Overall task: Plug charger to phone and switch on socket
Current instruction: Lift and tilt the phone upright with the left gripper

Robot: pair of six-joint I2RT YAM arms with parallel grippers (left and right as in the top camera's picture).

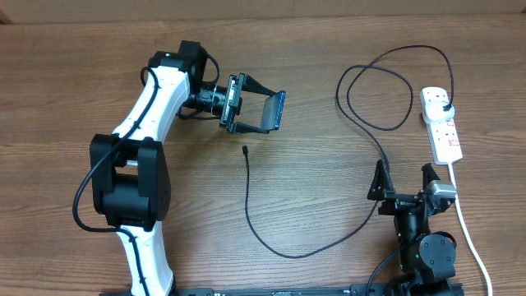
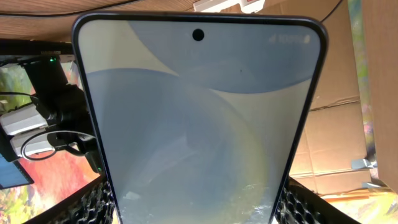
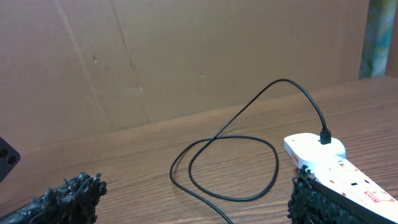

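Observation:
My left gripper (image 1: 256,113) is shut on the phone (image 1: 275,111) and holds it above the table at the upper middle. The phone's light blue-white screen (image 2: 199,118) fills the left wrist view, between both fingers. The charger's black cable (image 1: 271,238) lies in a long curve on the table. Its small connector tip (image 1: 246,150) lies just below the phone. Its black plug (image 1: 445,107) sits in the white socket strip (image 1: 442,125) at the right, also in the right wrist view (image 3: 326,155). My right gripper (image 1: 404,182) is open and empty, near the front right, over the cable.
The strip's white cord (image 1: 468,230) runs down the right side past my right arm. The cable makes a loop (image 1: 374,94) left of the strip, also in the right wrist view (image 3: 227,168). A cardboard wall (image 3: 155,56) stands behind the table.

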